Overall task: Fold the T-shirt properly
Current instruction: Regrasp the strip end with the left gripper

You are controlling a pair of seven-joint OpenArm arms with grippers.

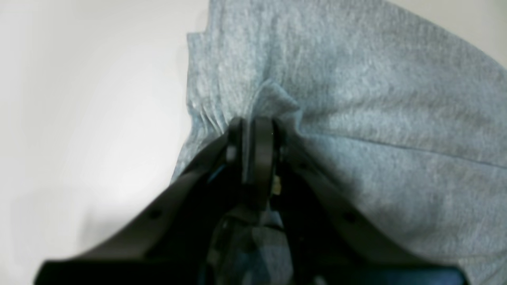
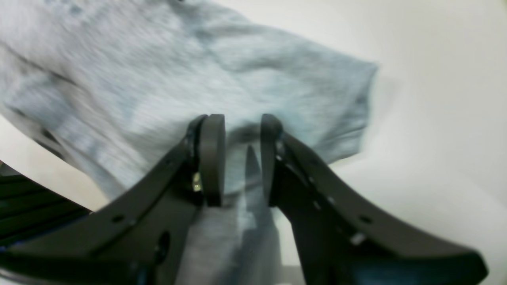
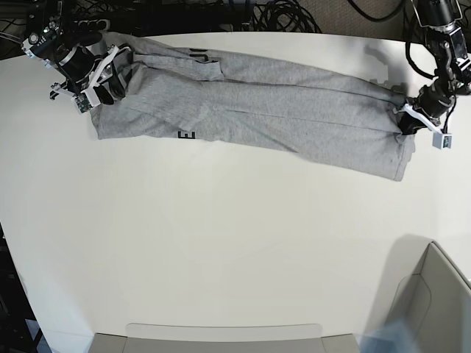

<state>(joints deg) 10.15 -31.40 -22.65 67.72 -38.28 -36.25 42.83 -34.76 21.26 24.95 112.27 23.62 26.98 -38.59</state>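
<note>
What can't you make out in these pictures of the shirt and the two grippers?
- Lettering on the T-shirt: base view, folded under, only a few black letters peek out.
- Right gripper: right wrist view is blurred; cloth lies between its fingers, but whether it is pinched is unclear.
- Cloth inside the left gripper: left wrist view, hidden by the closed fingers.
- Grey bin: base view, cut off by the corner.

White tabletop lay bare across the whole middle and near side, open passage for either arm. Far strip was taken up by the heather-grey cotton T-shirt, stretched as a long band between both black two-finger grippers, right gripper at one end, left gripper at the other. Tangle of black cables crowded the far edge. Grey box wall blocked the near corner on the left arm's side.
</note>
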